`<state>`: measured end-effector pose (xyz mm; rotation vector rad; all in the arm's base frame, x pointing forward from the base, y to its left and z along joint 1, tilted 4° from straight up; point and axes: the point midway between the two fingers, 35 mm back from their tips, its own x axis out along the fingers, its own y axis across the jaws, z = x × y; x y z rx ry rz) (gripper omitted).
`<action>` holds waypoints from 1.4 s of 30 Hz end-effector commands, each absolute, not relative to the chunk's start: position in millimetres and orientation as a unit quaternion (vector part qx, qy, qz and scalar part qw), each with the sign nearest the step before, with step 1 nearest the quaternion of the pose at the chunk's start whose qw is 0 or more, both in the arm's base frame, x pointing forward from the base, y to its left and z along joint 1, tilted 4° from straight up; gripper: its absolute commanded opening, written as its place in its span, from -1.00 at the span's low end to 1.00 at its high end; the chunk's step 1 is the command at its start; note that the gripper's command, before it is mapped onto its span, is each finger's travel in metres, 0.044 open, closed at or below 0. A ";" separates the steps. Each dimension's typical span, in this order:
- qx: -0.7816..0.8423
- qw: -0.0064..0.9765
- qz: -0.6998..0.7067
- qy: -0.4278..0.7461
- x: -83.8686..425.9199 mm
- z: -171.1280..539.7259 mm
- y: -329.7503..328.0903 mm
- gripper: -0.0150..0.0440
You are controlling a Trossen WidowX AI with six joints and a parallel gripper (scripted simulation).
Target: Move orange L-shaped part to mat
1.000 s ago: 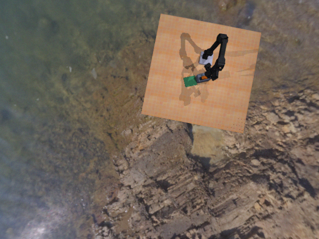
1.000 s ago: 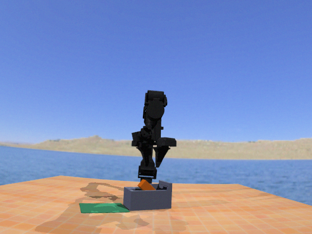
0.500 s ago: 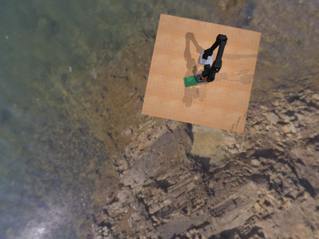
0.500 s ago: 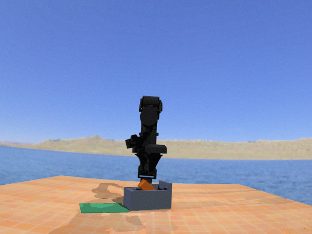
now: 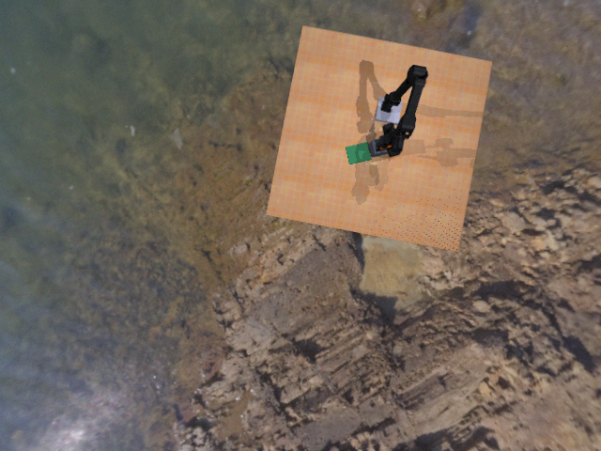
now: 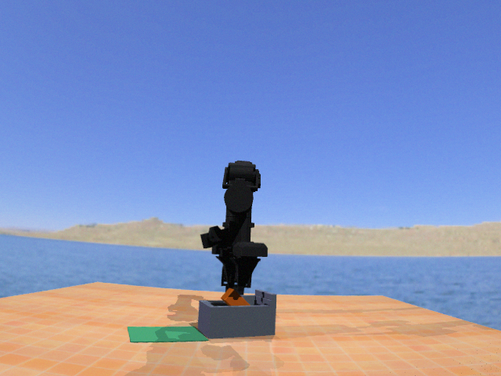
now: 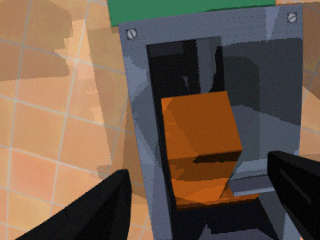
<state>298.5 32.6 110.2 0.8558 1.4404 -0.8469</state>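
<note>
The orange part (image 6: 233, 298) (image 7: 200, 122) is tilted in the tray's pocket. Its end toward the green mat stands above the tray rim; its other end lies low in the pocket. The grey tray (image 5: 373, 149) (image 6: 239, 320) (image 7: 200, 27) stands on the table. The green mat (image 5: 358, 153) (image 6: 145, 334) (image 7: 175, 7) lies flat beside it with nothing on it. My gripper (image 6: 236, 285) (image 7: 199, 171) is open and points down just above the raised end. In the wrist view its fingers are on either side of the part, apart from it.
A taller grey wall (image 6: 265, 298) rises at the tray end away from the mat. A grey ledge (image 7: 250, 185) shows beside the part, near the right finger. The arm's pale base plate (image 5: 387, 116) is on the tiled table (image 5: 315, 184) behind the tray.
</note>
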 end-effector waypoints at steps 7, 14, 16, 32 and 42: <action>0.367 0.590 -0.366 0.619 297.4 93.9 32.6 0.46; 0.367 0.590 -0.366 0.619 296.4 82.6 32.8 0.46; 0.367 0.590 -0.366 0.619 296.0 79.7 32.8 0.46; 0.367 0.591 -0.364 0.619 296.6 81.8 33.1 -0.19; 0.367 0.591 -0.364 0.619 296.6 82.6 33.1 -0.49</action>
